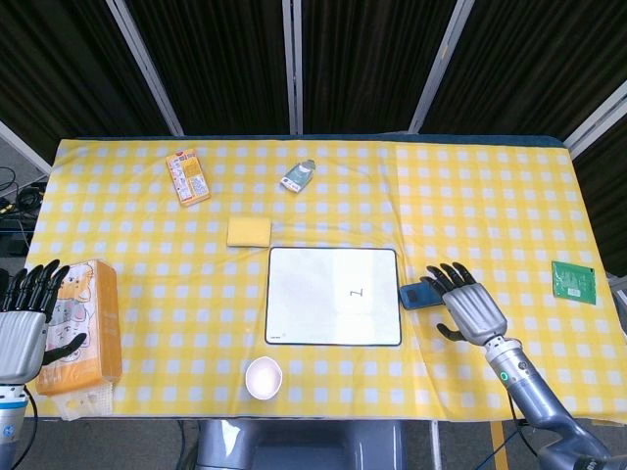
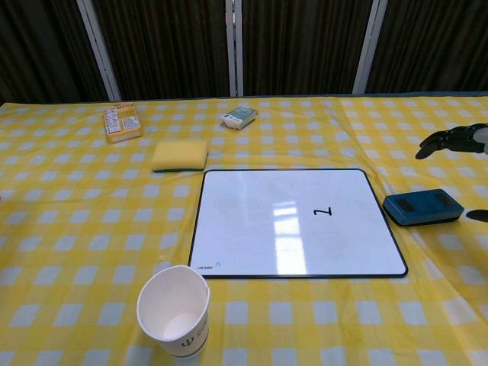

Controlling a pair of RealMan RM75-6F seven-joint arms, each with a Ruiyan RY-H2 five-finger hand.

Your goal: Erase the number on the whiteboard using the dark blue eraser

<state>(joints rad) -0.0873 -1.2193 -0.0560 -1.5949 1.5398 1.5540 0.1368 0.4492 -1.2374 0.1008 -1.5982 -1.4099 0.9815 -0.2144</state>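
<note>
Your dark blue eraser (image 2: 422, 207) is a flat oblong block lying just right of the whiteboard (image 2: 259, 221), whose number (image 2: 323, 211) is unerased; your right hand (image 1: 468, 305) hovers above it, fingers spread, holding nothing; your left hand (image 1: 25, 313), partly cut off, is empty too.

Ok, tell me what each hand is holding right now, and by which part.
Nothing is held. The right hand hovers open over the dark blue eraser, fingers spread, not gripping it. The left hand is open and empty.
</note>
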